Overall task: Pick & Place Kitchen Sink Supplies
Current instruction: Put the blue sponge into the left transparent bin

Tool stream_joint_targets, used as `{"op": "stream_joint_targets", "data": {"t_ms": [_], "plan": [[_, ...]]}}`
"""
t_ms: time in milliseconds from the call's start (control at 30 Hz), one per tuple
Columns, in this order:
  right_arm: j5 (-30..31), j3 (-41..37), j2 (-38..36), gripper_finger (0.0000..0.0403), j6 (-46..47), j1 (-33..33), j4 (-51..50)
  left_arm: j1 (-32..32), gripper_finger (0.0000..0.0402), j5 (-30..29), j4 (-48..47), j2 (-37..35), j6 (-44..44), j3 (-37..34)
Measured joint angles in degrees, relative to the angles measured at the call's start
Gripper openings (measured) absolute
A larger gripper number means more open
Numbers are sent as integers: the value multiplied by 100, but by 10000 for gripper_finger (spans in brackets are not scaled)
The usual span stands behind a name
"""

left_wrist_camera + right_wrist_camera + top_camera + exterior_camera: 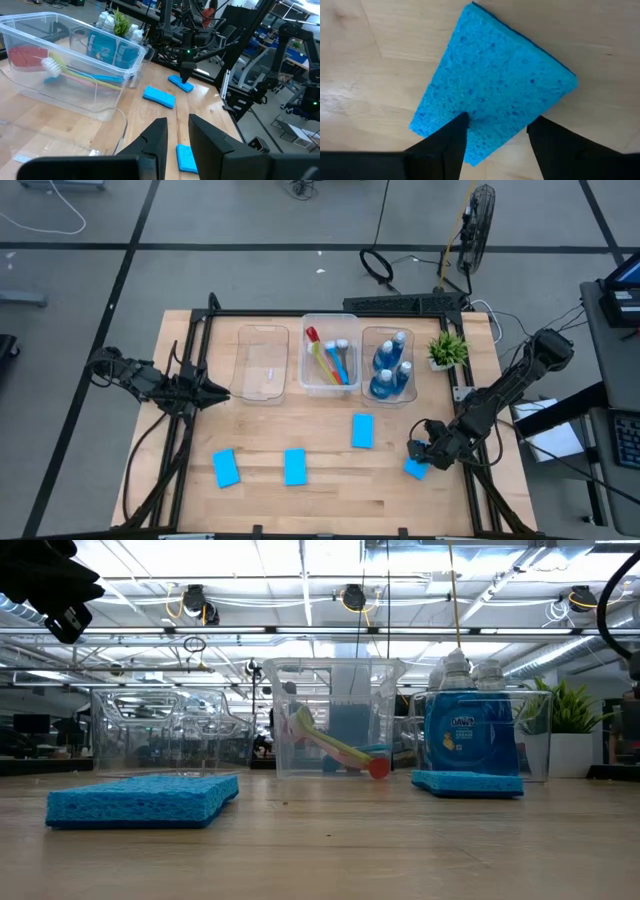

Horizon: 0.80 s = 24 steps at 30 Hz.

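Four flat blue sponges lie on the wooden table: three (226, 467) (294, 466) (362, 431) lie apart from the arms, and the fourth sponge (415, 470) lies near the right edge. My right gripper (420, 452) points down at that fourth sponge (495, 75), open. One finger (455, 132) is over its face and the other (542, 137) is by its edge. The brushes (330, 360) lie in the middle tub and the blue bottles (391, 366) stand in the right tub. My left gripper (222, 392) is open, by the empty tub (262, 363). My right gripper comes at the sponge from above with its fingers spread over one corner (470, 150). The sponge lies flat on the table. Whether the fingers touch it, I cannot tell.
Three clear tubs stand in a row at the far side. A small green potted plant (447, 350) stands right of them. A dark frame (190, 360) rims the table. Bare wood shows between the sponges and along the near edge (330, 505).
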Motion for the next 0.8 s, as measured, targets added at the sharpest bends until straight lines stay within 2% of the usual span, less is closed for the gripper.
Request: {"op": "stream_joint_targets", "data": {"t_ms": [133, 333, 600, 800], "plan": [[87, -23, 3, 163, -13, -12, -4, 0, 81, 0, 0, 0, 0, 0], [243, -36, 13, 98, -34, -16, -84, 0, 81, 0, 0, 0, -81, 0], [1098, -38, 19, 18, -162, -16, -88, 0, 81, 0, 3, 0, -497, 0], [1353, -47, 23, 3, -470, -16, 12, 0, 81, -3, 9, 0, -988, 0]]}}
